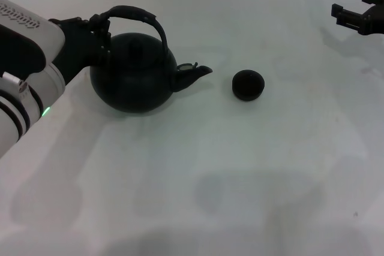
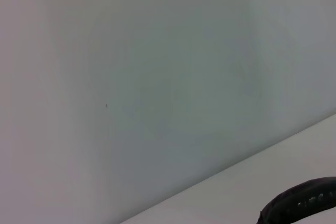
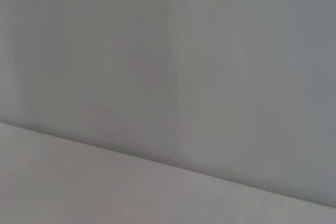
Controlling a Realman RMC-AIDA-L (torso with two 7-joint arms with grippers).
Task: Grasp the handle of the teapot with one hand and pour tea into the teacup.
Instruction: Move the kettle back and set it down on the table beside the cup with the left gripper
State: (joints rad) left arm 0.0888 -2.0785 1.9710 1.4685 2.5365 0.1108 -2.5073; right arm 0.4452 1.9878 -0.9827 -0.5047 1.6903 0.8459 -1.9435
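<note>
The matte-black teapot (image 1: 133,76) stands on the white table at the left, its spout (image 1: 195,74) pointing right toward the teacup (image 1: 248,84). That small dark cup sits a short way off the spout tip. The arched handle (image 1: 137,15) stands upright over the lid. My left gripper (image 1: 99,30) is at the handle's left end, against the pot's upper left side. In the left wrist view only a piece of the handle (image 2: 302,203) shows at the picture's corner. My right gripper (image 1: 358,13) hangs open at the far right, well away from the cup. No tea is visible.
The white table (image 1: 240,178) stretches wide in front of and to the right of the teapot and cup. The right wrist view shows only table surface (image 3: 105,192) and a pale wall.
</note>
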